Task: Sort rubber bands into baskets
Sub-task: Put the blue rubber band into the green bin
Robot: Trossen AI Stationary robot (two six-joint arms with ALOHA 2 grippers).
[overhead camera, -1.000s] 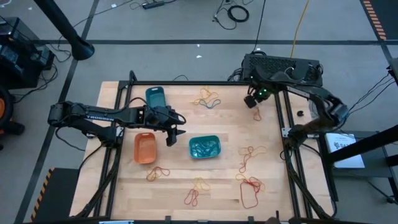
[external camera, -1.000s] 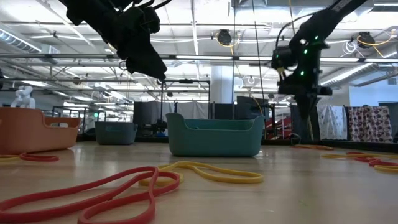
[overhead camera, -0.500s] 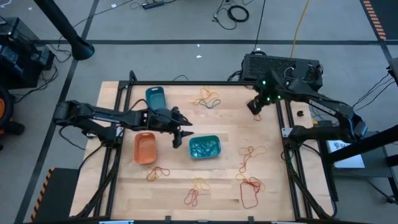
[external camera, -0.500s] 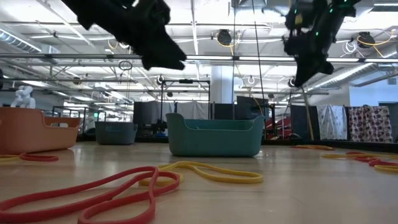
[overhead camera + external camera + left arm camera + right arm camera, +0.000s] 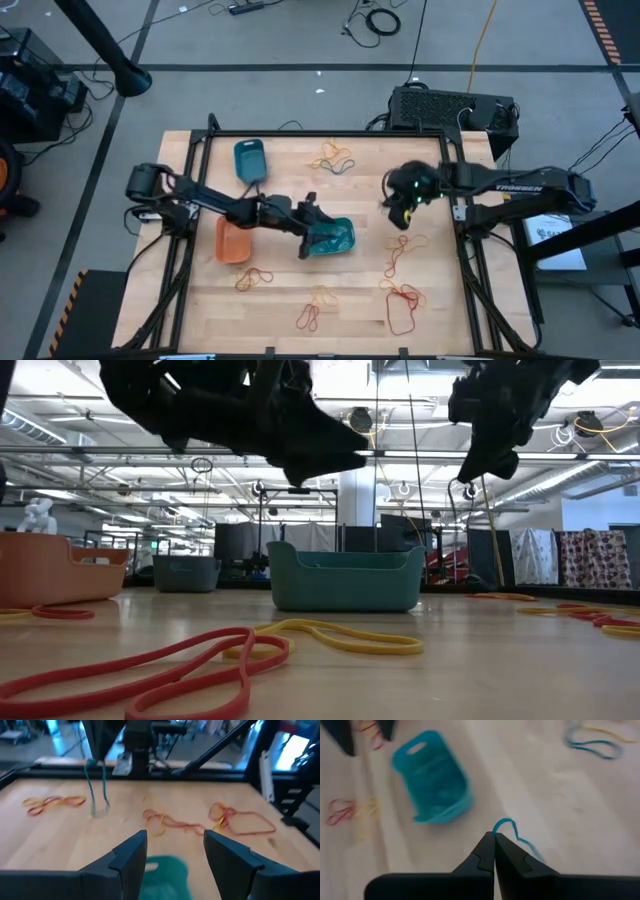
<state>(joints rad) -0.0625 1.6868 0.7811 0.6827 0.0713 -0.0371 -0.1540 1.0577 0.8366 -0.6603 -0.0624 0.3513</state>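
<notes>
High view: left gripper [image 5: 306,238], fingers wide and empty, above teal basket [image 5: 334,240]; right wrist view: right gripper [image 5: 494,841] pinched on a blue-green rubber band [image 5: 512,833], held near that basket.

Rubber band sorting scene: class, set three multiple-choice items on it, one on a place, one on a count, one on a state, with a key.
1. Where is the left gripper?
A. above the teal basket
B. over the dark blue basket
C. off the table

2. How many baskets are on the table?
A. two
B. three
C. four

3. The right gripper is
A. wide open
B. shut on a blue-green rubber band
C. shut on the orange basket

Key: 1 A, it sits above that basket; 2 B, orange, teal, dark blue; 3 B, the band hangs from its closed tips.
</notes>
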